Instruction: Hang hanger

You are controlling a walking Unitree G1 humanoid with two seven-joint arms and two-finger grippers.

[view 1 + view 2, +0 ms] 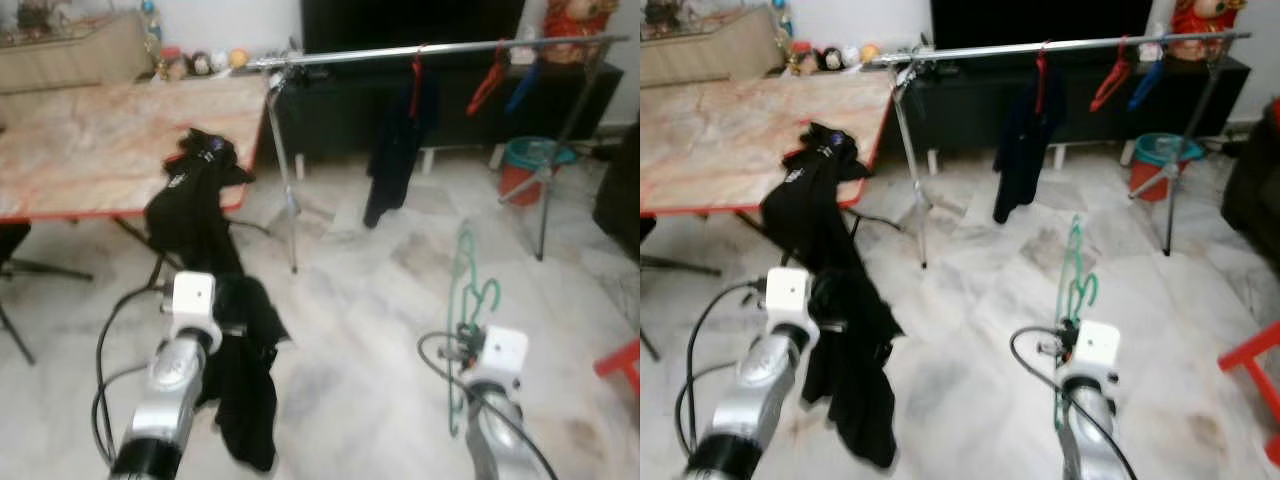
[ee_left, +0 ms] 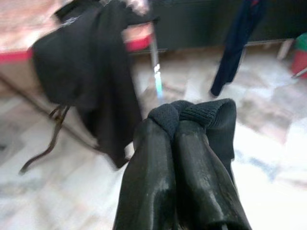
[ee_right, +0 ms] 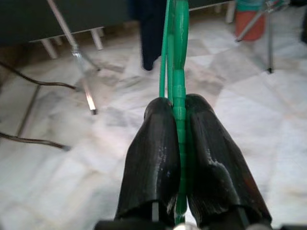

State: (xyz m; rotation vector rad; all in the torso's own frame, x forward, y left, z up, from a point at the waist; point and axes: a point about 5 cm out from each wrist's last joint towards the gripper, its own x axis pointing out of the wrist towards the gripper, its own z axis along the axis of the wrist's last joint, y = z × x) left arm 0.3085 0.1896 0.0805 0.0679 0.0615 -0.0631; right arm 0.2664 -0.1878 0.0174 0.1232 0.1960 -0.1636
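My right gripper (image 3: 178, 103) is shut on a green hanger (image 1: 465, 285), which stands upright above my right wrist, low over the floor. My left gripper (image 2: 177, 117) is shut on a black garment (image 1: 245, 385) that hangs down toward the floor. Farther ahead, a silver clothes rail (image 1: 440, 50) runs across the room. On it hang a dark garment on a red hanger (image 1: 395, 150), a bare red hanger (image 1: 487, 80) and a blue hanger (image 1: 522, 85). Both grippers are well short of the rail.
A marble-topped table (image 1: 90, 140) stands to the left, with another black garment (image 1: 190, 205) draped over its edge. The rail's stand legs (image 1: 286, 195) rest on the tiled floor. A black cabinet (image 1: 340, 115), a teal and red bucket (image 1: 530, 165) and a red stool (image 1: 625, 365) are around.
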